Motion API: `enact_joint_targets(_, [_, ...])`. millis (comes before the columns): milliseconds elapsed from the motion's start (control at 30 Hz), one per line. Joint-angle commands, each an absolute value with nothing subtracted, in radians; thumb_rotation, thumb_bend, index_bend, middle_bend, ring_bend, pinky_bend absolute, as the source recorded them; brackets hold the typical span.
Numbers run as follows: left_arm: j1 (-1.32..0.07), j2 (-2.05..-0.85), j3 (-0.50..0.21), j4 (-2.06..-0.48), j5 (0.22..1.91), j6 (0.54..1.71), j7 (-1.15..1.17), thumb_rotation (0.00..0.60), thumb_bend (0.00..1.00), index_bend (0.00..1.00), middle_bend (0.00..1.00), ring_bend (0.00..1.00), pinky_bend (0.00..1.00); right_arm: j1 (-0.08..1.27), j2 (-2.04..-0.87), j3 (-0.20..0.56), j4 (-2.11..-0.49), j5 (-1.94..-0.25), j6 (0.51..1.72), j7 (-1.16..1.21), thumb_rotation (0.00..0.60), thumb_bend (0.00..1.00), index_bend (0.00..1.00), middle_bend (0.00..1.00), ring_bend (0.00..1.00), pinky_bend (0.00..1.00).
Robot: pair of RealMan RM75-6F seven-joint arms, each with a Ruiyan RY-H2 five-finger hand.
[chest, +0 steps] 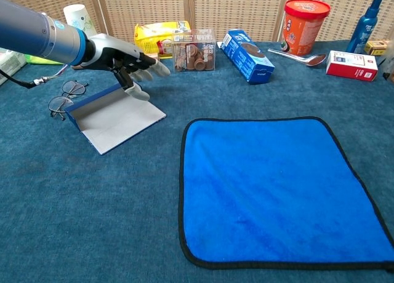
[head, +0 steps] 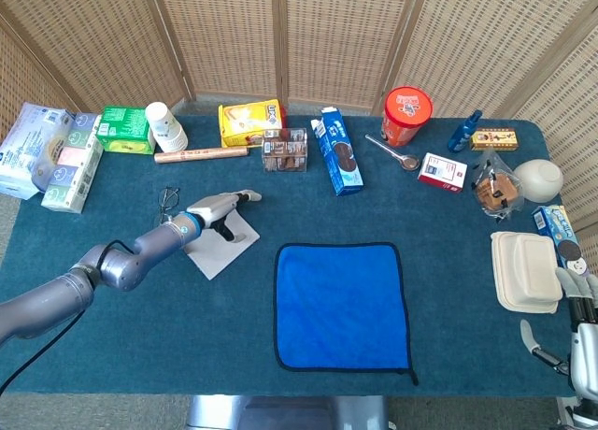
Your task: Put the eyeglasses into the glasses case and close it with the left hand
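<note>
The glasses case (chest: 115, 115) lies open on the blue tablecloth, a flat grey panel with a low blue wall along its left side; in the head view the case (head: 219, 248) sits left of centre, turned at an angle. The thin-rimmed eyeglasses (chest: 64, 96) lie folded on the cloth just left of the case, outside it; the head view shows the eyeglasses (head: 168, 202) beyond my left arm. My left hand (chest: 126, 58) hovers over the case's far corner with fingers stretched out to the right, the thumb touching that corner. My right hand (head: 581, 332) rests empty at the table's near right edge.
A blue cleaning cloth (head: 341, 304) lies in the middle. Along the back stand a paper cup (head: 166, 126), a wooden stick (head: 201, 154), a yellow box (head: 250, 121), a clear biscuit box (head: 285, 150), a blue biscuit carton (head: 336, 151) and a red tub (head: 407, 115). A white clamshell (head: 523, 271) sits at the right.
</note>
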State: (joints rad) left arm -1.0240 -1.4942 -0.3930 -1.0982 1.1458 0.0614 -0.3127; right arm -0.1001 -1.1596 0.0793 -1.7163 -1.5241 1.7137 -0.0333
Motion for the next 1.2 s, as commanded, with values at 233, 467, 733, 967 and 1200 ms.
enact_joint_targets(233, [-0.998, -1.470, -0.425, -1.167, 1.178, 0.083, -0.302, 0.600, 0.33, 0.00, 0.00, 0.00, 0.00, -0.102, -1.155, 0.080, -1.717, -1.531, 1.715, -0.028, 0.425, 0.34, 0.12, 0.13, 0.00, 0.06])
enact_joint_targets(467, [-0.976, -1.425, -0.413, -1.166, 1.180, 0.099, -0.311, 0.600, 0.33, 0.00, 0.00, 0.00, 0.00, -0.101, -1.155, 0.081, -1.712, -1.533, 1.709, -0.019, 0.425, 0.34, 0.12, 0.13, 0.00, 0.06])
enact_joint_targets(733, [-0.970, -1.438, -0.362, -1.073, 1.151, 0.089, -0.334, 0.600, 0.34, 0.00, 0.00, 0.00, 0.00, -0.102, -1.160, 0.082, -1.704, -1.529, 1.705, -0.014, 0.429, 0.34, 0.12, 0.13, 0.00, 0.06])
enact_joint_targets(967, [-0.972, -1.469, -0.351, -1.040, 1.143, 0.084, -0.345, 0.600, 0.34, 0.00, 0.00, 0.00, 0.00, -0.106, -1.160, 0.082, -1.707, -1.530, 1.709, -0.018, 0.427, 0.34, 0.12, 0.13, 0.00, 0.06])
enact_joint_targets(1200, [-0.970, -1.480, -0.360, -1.069, 1.154, 0.077, -0.345, 0.600, 0.34, 0.00, 0.00, 0.00, 0.00, -0.115, -1.157, 0.081, -1.702, -1.531, 1.719, -0.009, 0.428, 0.34, 0.12, 0.13, 0.00, 0.06])
